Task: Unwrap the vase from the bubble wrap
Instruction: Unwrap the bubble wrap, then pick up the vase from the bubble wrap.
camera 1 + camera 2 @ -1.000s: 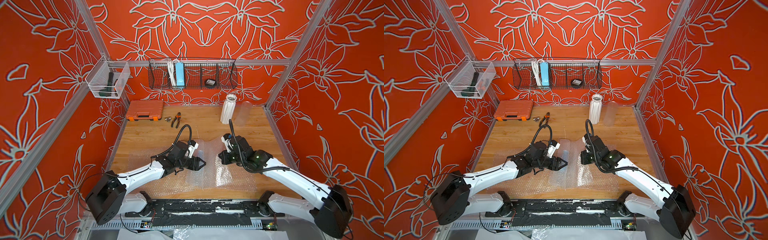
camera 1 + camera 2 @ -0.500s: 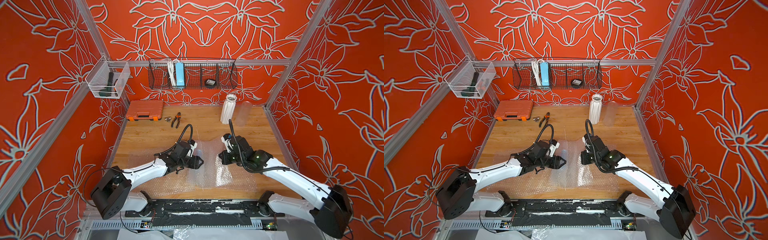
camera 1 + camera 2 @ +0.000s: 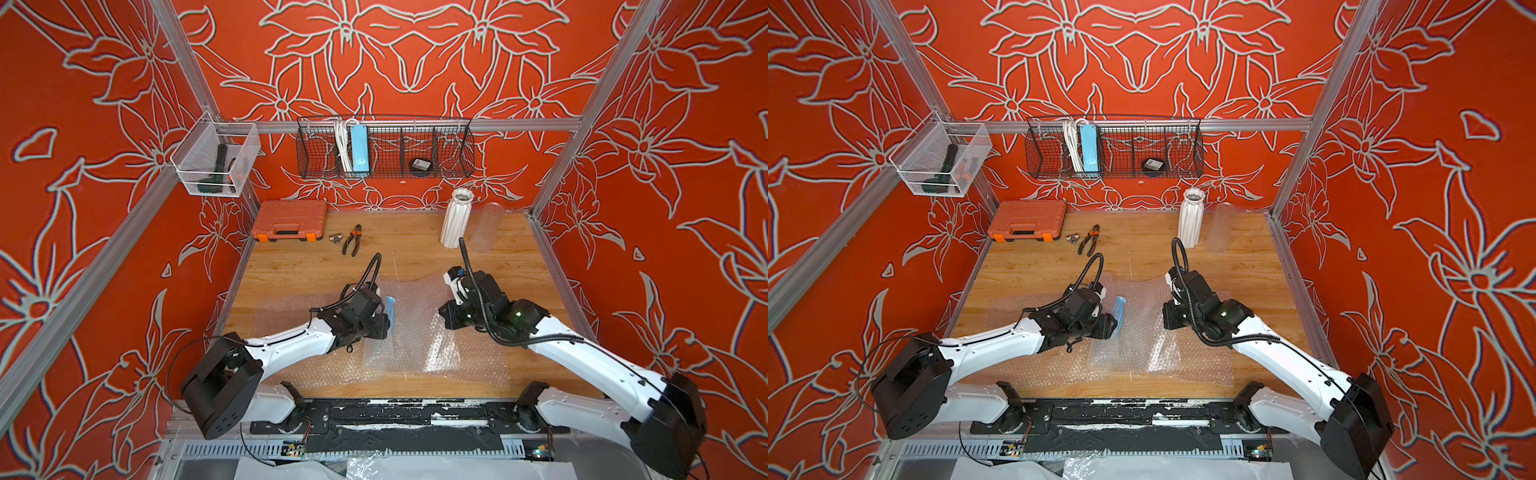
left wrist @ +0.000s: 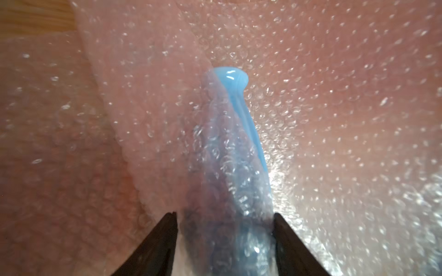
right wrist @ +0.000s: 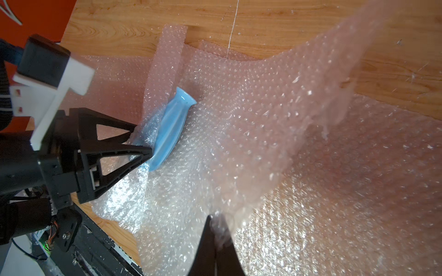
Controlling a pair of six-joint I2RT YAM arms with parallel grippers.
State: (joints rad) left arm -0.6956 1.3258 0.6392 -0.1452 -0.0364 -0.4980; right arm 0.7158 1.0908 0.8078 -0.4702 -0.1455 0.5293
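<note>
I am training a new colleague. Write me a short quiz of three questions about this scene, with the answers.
1. True or false: the left hand grips the blue vase.
2. What does the right hand pinch? A) bubble wrap B) pliers C) orange case
3. Fill in the colour: the tall vase standing at the back is ___.

Key: 1 true; 2 A; 3 white.

Orange tool case [image 3: 289,220], pliers [image 3: 352,241], black wire basket [image 3: 453,160]
</note>
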